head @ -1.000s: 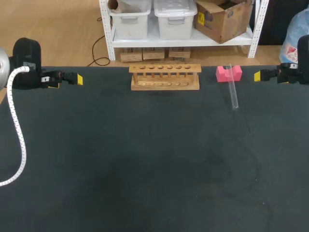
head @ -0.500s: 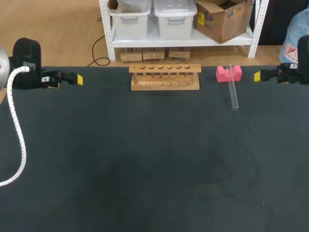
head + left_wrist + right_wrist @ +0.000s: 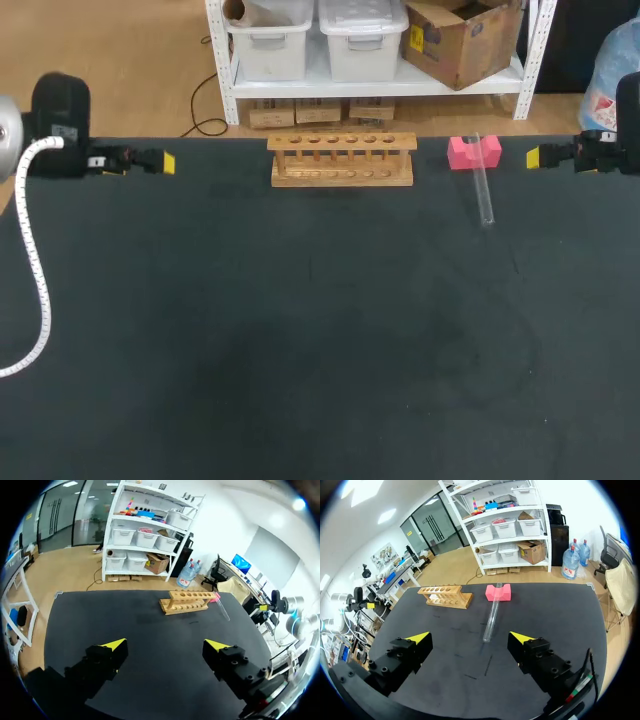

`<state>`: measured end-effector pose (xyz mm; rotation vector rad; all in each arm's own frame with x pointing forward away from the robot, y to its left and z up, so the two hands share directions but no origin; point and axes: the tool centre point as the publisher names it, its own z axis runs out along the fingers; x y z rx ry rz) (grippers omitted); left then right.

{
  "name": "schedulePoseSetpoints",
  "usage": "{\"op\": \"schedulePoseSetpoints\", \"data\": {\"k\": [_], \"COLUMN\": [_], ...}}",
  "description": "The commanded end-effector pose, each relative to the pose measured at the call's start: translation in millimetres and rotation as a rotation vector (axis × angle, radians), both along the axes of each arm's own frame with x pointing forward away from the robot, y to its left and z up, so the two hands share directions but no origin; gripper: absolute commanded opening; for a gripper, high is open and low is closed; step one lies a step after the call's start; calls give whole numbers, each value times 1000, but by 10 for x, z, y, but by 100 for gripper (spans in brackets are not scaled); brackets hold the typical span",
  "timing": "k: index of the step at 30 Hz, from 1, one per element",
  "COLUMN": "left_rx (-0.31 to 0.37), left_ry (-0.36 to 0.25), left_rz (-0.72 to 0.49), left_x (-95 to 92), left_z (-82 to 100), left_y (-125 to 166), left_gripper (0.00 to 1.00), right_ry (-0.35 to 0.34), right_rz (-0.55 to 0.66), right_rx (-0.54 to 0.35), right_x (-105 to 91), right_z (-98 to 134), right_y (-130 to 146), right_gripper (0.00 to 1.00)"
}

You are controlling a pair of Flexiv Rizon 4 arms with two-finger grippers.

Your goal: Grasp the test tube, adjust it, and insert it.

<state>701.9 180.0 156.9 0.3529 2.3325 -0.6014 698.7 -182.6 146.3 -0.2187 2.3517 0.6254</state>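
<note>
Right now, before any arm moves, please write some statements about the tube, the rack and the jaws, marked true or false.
1. The test tube stands upright in the wooden rack. False: it lies tilted, one end on the pink block, the other on the table.
2. The rack's holes are all empty. True.
3. The right jaws are shut on the test tube. False: they are open, away from it.
4. The left jaws are open and hold nothing. True.
</note>
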Motion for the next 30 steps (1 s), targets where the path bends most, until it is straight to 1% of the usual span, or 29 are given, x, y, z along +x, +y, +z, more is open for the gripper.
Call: {"op": "schedulePoseSetpoints", "data": {"k": [1,5,8,13,16,18,19,21,22,24,25,30], "left_rx": [-40,-18,19,52,63,80,74,86,75,97,96,48], "left_ry": [-50,-112,-160,-227,-253,-266,-276,-287,-305,-315,-330,-359], "left_rz": [-59,-156,-242,-362,-425,-456,-477,-516,-543,-595,-624,-702], "left_x": [-26,-3,49,189,287,371,399,525,572,679,725,1019], "left_z": [-19,2,22,62,73,68,69,63,62,54,47,-18], "left_y": [47,65,82,151,203,226,232,251,255,254,251,294], "left_gripper": [100,100,100,100,100,100,100,100,100,100,100,100], "right_ry": [1,1,1,1,1,1,1,1,1,1,1,1], "right_rz": [-3,-3,-3,-3,-3,-3,-3,-3,-3,-3,-3,-3], "right_rx": [-4,-4,-4,-4,-4,-4,-4,-4,-4,-4,-4,-4], "right_x": [-13,-13,-13,-13,-13,-13,-13,-13,-13,-13,-13,-13], "right_z": [11,11,11,11,11,11,11,11,11,11,11,11], "right_y": [1,1,1,1,1,1,1,1,1,1,1,1], "right_gripper": [100,100,100,100,100,100,100,100,100,100,100,100]}}
